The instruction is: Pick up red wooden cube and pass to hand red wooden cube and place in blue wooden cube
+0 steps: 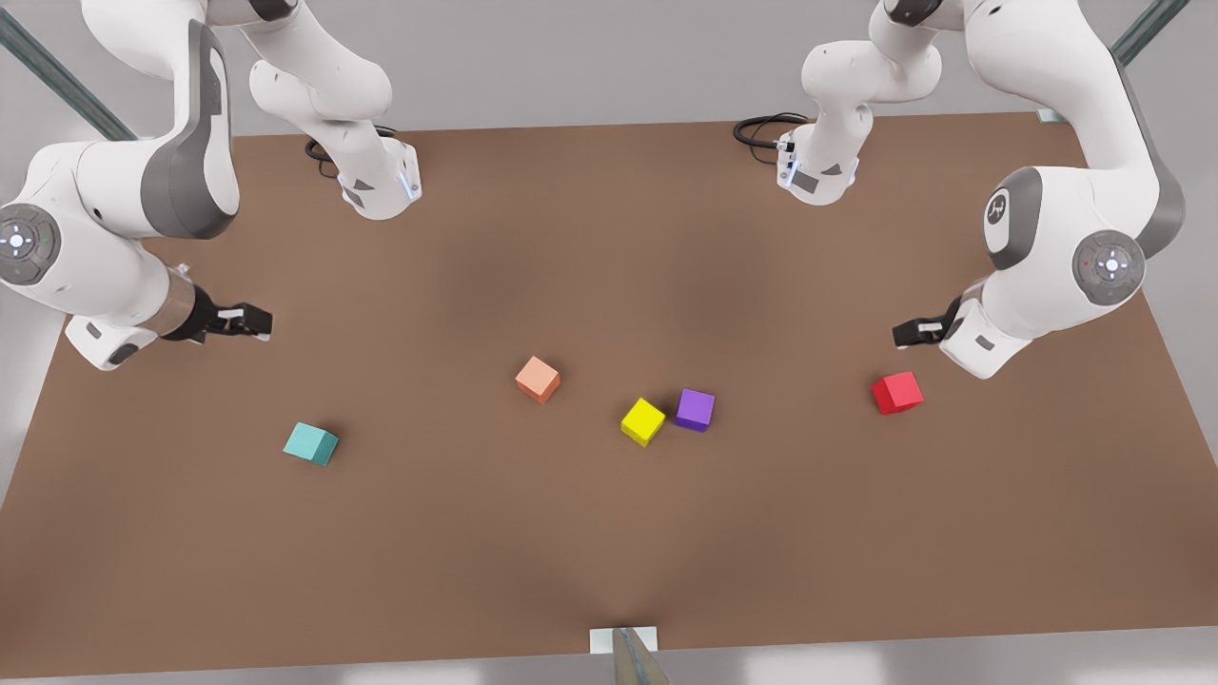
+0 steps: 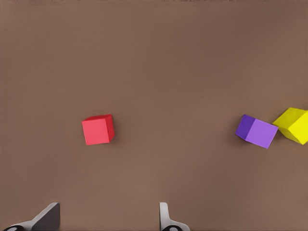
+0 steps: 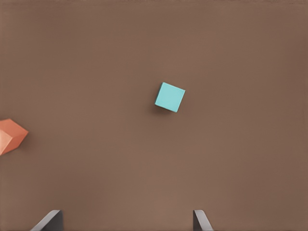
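Note:
The red wooden cube (image 1: 896, 392) (image 2: 97, 130) lies on the brown table (image 1: 609, 238) at the front view's right. My left gripper (image 1: 909, 332) (image 2: 107, 221) hovers just behind it, open, with nothing between its fingers. The blue wooden cube (image 1: 311, 443) (image 3: 170, 97), teal in colour, rests at the front view's left. My right gripper (image 1: 255, 322) (image 3: 126, 222) hangs open and empty above the table, behind and to the left of that cube.
Near the table's middle sit a salmon-orange cube (image 1: 538, 379) (image 3: 10, 135), a yellow cube (image 1: 643, 420) (image 2: 294, 125) and a purple cube (image 1: 695, 409) (image 2: 257, 131), the last two almost touching. Both arm bases stand at the far edge.

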Robot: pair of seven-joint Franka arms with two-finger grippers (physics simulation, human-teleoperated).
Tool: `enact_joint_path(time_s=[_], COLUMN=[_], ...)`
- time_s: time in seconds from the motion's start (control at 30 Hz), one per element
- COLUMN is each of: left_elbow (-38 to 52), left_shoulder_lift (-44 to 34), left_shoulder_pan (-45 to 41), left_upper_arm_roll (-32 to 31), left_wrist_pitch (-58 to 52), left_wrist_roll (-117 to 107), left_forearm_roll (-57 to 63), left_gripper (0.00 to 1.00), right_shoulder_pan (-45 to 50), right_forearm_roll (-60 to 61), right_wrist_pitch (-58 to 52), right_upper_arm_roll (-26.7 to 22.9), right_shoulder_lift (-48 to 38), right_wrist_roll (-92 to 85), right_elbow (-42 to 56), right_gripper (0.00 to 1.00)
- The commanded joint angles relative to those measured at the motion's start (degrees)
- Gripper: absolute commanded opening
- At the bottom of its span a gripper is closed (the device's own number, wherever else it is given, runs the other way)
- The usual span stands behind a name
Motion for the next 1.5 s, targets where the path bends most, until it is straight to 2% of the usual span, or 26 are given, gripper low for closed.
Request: enact_joint_path(time_s=[0.0,0.07,0.1,0.17,0.3,0.37,0.63,1.13,1.17,1.27,1.37,1.47], left_elbow=[0.0,-0.3,-0.4,-1.8,-14.3,-17.7,-23.5,-26.0,-26.0,-25.9,-24.5,-10.6], left_shoulder_lift=[-0.1,2.6,6.1,12.0,15.1,15.5,15.4,20.8,20.8,21.0,20.0,21.6], left_shoulder_pan=[0.0,0.0,0.1,0.9,2.1,2.1,2.6,2.6,2.6,2.6,2.6,2.3], left_upper_arm_roll=[0.0,1.9,5.2,7.8,9.4,9.4,9.3,9.2,9.2,9.2,8.7,5.2], left_wrist_pitch=[1.5,2.1,5.5,13.6,35.7,40.7,41.0,45.1,45.1,45.1,44.3,27.3], left_wrist_roll=[-1.4,-1.5,-1.4,-1.4,-1.4,-1.0,17.3,17.6,17.5,17.4,17.2,11.0], left_forearm_roll=[0.0,0.2,0.1,0.1,-0.3,-1.5,-1.6,-3.5,-3.5,-3.5,-7.0,-22.9], left_gripper=[1.00,1.00,1.00,1.00,1.00,1.00,1.00,1.00,0.98,0.70,0.65,0.65], right_shoulder_pan=[0.0,0.1,0.1,0.0,0.0,0.0,0.2,0.2,0.2,0.2,0.2,0.2], right_forearm_roll=[0.0,0.0,0.0,0.1,0.8,0.8,0.7,0.7,0.7,0.7,0.7,0.7], right_wrist_pitch=[1.2,1.2,1.2,1.2,1.2,1.2,1.2,1.2,1.2,1.2,1.2,1.5], right_upper_arm_roll=[0.1,0.1,0.1,0.1,0.1,0.0,0.1,0.2,0.3,0.3,0.3,0.2], right_shoulder_lift=[-0.1,0.0,0.0,0.0,0.0,0.0,0.2,0.6,0.6,0.6,0.6,0.6], right_wrist_roll=[-0.3,-0.3,-0.3,-0.3,-0.3,-0.3,-0.4,-0.7,-0.7,-0.7,-0.8,-0.8], right_elbow=[0.0,0.0,0.0,0.0,-0.2,-0.3,-0.4,-0.6,-0.6,-0.6,-0.7,-0.6], right_gripper=[1.00,1.00,1.00,1.00,1.00,1.00,1.00,1.00,1.00,1.00,1.00,1.00])
